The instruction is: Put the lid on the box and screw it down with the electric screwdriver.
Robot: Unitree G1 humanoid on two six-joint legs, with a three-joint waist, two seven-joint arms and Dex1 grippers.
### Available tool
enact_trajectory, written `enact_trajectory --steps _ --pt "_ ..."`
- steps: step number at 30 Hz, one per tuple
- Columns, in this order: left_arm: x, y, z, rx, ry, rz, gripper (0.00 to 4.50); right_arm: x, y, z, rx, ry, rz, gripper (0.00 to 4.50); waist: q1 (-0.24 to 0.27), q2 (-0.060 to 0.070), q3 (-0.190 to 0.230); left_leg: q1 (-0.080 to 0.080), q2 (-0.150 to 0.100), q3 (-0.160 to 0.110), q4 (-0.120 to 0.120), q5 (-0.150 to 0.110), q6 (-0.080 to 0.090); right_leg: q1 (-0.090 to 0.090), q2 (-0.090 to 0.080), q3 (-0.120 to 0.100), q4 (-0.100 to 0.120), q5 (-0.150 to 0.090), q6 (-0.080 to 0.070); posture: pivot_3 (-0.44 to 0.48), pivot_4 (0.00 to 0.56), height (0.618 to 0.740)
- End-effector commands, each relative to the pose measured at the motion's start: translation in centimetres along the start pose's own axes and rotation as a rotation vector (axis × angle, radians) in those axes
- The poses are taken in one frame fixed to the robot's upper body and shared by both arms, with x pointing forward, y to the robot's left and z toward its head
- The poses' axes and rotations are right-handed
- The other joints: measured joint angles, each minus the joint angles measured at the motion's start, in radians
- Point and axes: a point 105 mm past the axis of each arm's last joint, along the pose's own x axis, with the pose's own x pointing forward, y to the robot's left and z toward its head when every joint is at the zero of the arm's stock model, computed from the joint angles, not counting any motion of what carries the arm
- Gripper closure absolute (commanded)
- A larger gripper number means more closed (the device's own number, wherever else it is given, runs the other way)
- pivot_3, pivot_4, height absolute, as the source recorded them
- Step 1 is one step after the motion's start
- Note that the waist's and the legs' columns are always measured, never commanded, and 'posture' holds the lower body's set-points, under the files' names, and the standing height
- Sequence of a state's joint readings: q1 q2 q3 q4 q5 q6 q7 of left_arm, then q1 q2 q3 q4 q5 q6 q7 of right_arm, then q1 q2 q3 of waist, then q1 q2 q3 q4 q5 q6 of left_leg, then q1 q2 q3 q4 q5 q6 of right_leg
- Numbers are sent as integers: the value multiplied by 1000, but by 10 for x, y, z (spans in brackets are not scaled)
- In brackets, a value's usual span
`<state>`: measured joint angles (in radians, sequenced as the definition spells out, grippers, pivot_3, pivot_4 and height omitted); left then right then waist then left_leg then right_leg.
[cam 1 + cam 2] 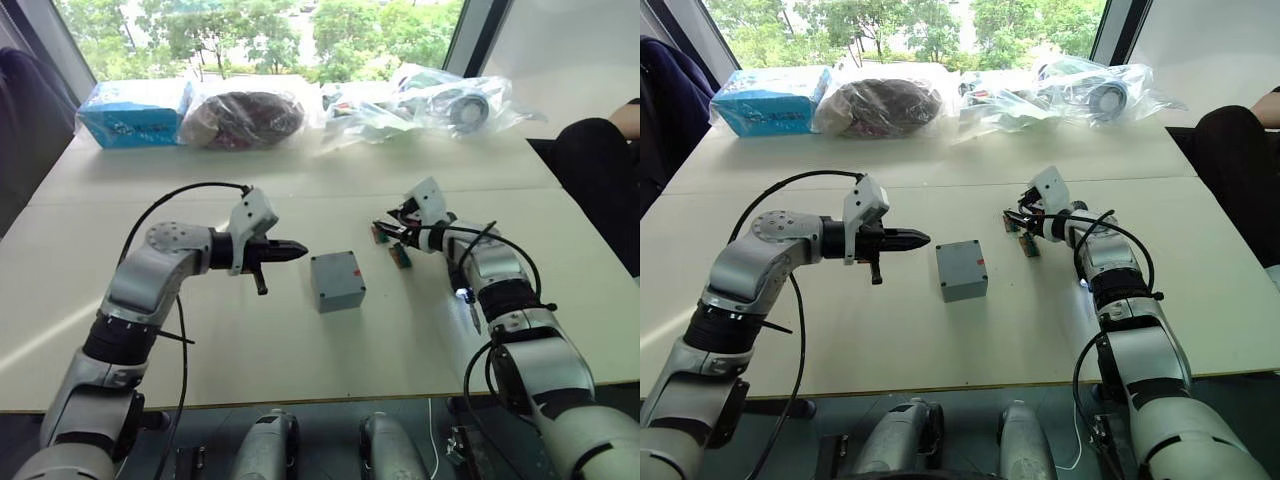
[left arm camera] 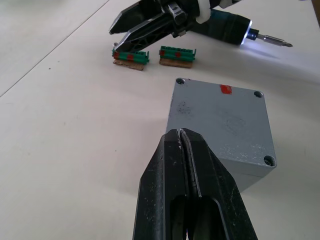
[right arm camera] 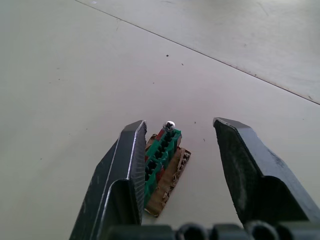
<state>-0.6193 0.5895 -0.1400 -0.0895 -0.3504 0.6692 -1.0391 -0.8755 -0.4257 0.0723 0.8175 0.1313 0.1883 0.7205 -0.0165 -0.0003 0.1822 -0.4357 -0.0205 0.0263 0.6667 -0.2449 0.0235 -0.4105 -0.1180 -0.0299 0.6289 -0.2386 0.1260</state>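
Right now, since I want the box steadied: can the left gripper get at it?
Probably yes: the left gripper, fingers shut, points at the box from close by, with only bare table between them.

White table [image 1: 250, 340] bears lidded box [image 1: 337, 281], green parts [image 1: 401, 255], seemingly bagged clutter [image 1: 420, 100].

The counter [image 1: 300, 340] is plain off-white. On it the box [image 1: 337, 281] is mid grey, its lid [image 2: 220, 120] the same grey with a small red mark near one edge. Right of it lie two small green parts [image 2: 176, 52] on brown bases with red spots. Both end effectors, left [image 2: 187, 165] and right [image 3: 180, 165], have black fingers. The electric screwdriver [image 2: 227, 27] is black, glowing white near its silvery bit. At the far left sits a bright blue package [image 1: 135, 113].
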Motion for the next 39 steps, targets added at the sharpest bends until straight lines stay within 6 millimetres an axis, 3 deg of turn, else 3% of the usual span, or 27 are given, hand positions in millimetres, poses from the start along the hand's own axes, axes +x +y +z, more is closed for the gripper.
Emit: enact_trajectory --steps 1,7,10,14,22,32,35,39 --pt "-4 -2 7 31 -19 5 4500 3 -4 20 -30 -61 -9 2104 -1 0 0 0 0 0 0 0 0 0 0 0 0 0 0 0 150 740" --pt "-3 -2 4 26 -15 5 4500 5 -4 19 -22 -63 -12 2104 1 0 0 0 0 0 0 1 -1 0 0 0 0 0 0 0 150 740" --pt "-2 -2 2 25 -12 5 4500 6 -4 16 -22 -58 -11 2871 -1 0 0 0 0 0 0 1 -1 0 0 0 0 0 0 0 150 740" --pt "-2 -2 2 23 -13 7 4500 6 -3 15 -23 -54 -9 4450 -1 0 0 0 0 0 -1 1 -2 0 0 0 0 0 0 0 150 740" --pt "0 0 0 20 -15 7 4500 2 0 19 -48 -74 29 4486 -1 0 0 0 0 0 -1 1 -2 0 0 0 0 0 0 0 150 740" --pt "3 1 -1 13 -23 0 4500 -19 2 49 -152 -189 45 4486 2 0 0 0 0 0 -1 1 -2 0 0 0 1 0 0 0 150 740" --pt "-5 0 6 0 -38 -24 4500 -40 18 68 -192 -259 98 4486 3 0 0 0 0 0 -1 1 -2 0 0 0 1 0 0 0 150 740" --pt "-15 -10 11 3 -21 -82 4500 -61 55 73 -189 -289 182 4486 3 0 0 0 1 -1 -1 1 -2 0 0 0 1 0 0 0 150 740"
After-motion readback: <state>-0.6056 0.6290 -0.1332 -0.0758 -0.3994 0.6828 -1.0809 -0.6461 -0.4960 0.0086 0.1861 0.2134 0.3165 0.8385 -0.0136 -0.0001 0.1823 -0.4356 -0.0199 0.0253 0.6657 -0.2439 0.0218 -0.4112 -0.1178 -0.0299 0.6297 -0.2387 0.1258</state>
